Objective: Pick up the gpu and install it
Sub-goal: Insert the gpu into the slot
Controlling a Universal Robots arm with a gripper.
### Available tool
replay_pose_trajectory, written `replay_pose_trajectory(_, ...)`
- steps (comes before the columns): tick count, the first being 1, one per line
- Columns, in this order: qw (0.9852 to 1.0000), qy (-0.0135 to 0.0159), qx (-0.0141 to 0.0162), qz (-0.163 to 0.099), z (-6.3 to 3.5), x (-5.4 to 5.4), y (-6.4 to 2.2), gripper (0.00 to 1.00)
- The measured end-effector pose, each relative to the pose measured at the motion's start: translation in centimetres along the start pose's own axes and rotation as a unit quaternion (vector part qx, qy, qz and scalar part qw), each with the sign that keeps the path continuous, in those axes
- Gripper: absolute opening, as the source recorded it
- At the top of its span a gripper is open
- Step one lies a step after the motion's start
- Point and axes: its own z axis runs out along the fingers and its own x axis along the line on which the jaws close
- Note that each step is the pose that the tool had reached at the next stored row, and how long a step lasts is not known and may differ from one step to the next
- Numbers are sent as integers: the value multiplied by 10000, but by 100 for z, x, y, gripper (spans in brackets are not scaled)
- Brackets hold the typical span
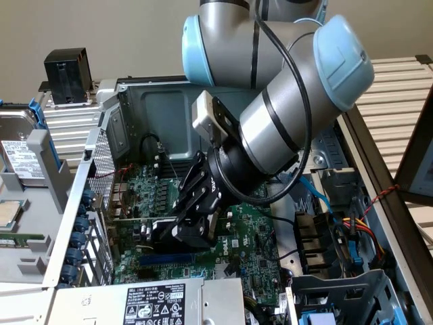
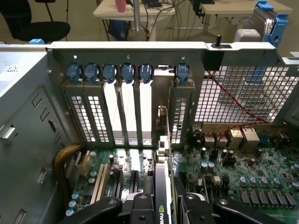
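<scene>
From the exterior view: reached down into the open case point(image 1: 128, 95) with the gripper point(image 1: 183, 227), pinched the gpu point(image 1: 157, 233) between the fingers and held it low over the motherboard point(image 1: 250, 230), near the perforated rear wall on that view's left. Appeared to have the card at or just above a slot; could not tell from this side whether seated. From the wrist view: gripped the gpu point(image 2: 160, 184) edge-on, clamped between both fingers point(image 2: 140, 207), with the bracket end pointed at the foot of one of the open gaps in the row of slot covers point(image 2: 93, 112), below the blue clips point(image 2: 127, 72). Judged the pick-up done and the card lined up with its bay. Judged the install unfinished: no release of the card, no sign of a bracket locked under a clip, no clear view of the edge connector pressed home.
</scene>
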Motion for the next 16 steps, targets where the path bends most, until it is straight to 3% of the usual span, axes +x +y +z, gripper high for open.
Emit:
replay_pose_trajectory(3,10000,-1,-17,0,-16,4,-14,27)
replay_pose_trajectory(16,10000,-2,-23,26,-15,-13,-11,27)
